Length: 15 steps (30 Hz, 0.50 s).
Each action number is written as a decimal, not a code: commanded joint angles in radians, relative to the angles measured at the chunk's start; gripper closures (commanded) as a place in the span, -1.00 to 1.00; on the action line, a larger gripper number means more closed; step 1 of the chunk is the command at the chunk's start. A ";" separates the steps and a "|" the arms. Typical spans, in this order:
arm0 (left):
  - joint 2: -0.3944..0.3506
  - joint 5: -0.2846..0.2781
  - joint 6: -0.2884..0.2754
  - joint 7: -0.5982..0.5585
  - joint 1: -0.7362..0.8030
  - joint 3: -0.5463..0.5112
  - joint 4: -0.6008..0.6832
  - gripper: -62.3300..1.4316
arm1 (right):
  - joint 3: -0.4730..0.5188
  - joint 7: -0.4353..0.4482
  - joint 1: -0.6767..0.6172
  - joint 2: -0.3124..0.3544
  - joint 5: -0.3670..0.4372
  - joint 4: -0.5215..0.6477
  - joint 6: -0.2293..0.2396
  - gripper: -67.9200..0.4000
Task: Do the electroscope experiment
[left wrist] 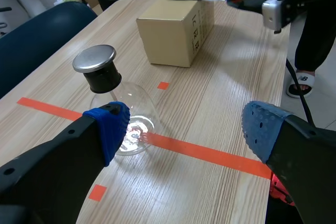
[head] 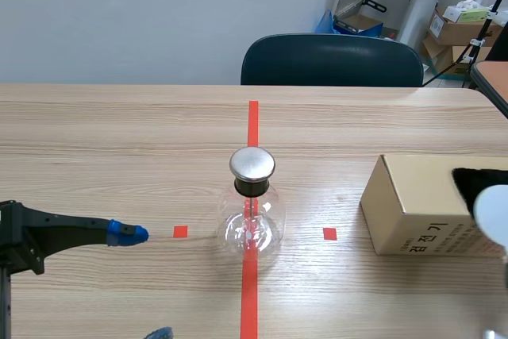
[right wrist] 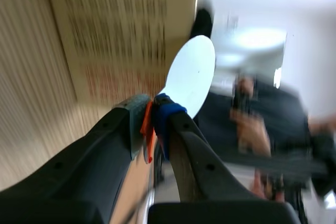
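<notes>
Where the far edge of the table (head: 119, 140) runs, a dark chair (head: 332, 59) is pushed up against it at the middle. The far right corner is rounded.

- Bare wood lies to the left of and behind the glass flask (head: 252, 216).
- On the right a cardboard box (head: 413, 212) takes up the space, well apart from the flask, with open wood between the two.
- Off the table's side near the right arm, a person's leg (left wrist: 315, 40) stands close to the edge.

Flask: upright at mid-table on the long red tape line, with a dark neck and a flat metal cap (head: 252, 163) on top. Nothing touches it.

Left claw (left wrist: 184, 129): spread wide and holding nothing, well above the near left part of the table.
- The flask is ahead of the claw and off toward its left finger, not between the fingers. That finger's blue pad overlaps the glass in the wrist view.
- In the scene view the fingertip stops short of the glass, with a small red tape square between them.

Right claw (right wrist: 152, 124): pinched on the orange handle (right wrist: 147, 129) of a white disc (right wrist: 191, 74).
- The disc stands out beyond the fingertips and sits over the top of the box, by a piece of black fur or cloth there.
- I cannot tell whether disc and box touch.
- The disc is well apart from the flask.
</notes>
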 commanded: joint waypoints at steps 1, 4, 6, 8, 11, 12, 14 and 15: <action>0.010 -0.006 -0.002 -0.013 0.008 -0.003 0.020 -0.51 | 0.005 -0.063 -0.005 0.013 0.006 0.009 -0.047 0.96; 0.010 -0.006 -0.002 -0.013 0.008 -0.003 0.020 -0.51 | 0.005 -0.126 -0.005 0.014 0.005 0.009 -0.047 0.96; 0.010 -0.006 -0.002 -0.013 0.008 -0.003 0.020 -0.51 | 0.005 -0.110 -0.005 0.014 -0.006 0.009 -0.047 0.96; 0.010 -0.006 -0.002 -0.013 0.008 -0.003 0.020 -0.51 | 0.004 -0.051 -0.005 0.014 -0.006 0.009 -0.047 0.96; 0.010 -0.006 -0.002 -0.013 0.008 -0.003 0.020 -0.51 | 0.004 0.053 -0.004 0.014 -0.006 0.009 -0.047 0.96; 0.010 -0.006 -0.002 -0.013 0.008 -0.003 0.020 -0.51 | 0.004 0.083 -0.004 0.014 -0.006 0.009 -0.047 0.96; 0.010 -0.006 -0.002 -0.013 0.008 -0.003 0.020 -0.51 | 0.004 0.126 -0.004 0.014 -0.006 0.009 -0.047 0.96; 0.010 -0.006 -0.002 -0.013 0.008 -0.003 0.020 -0.51 | 0.004 0.143 -0.004 0.014 -0.005 0.009 -0.047 0.96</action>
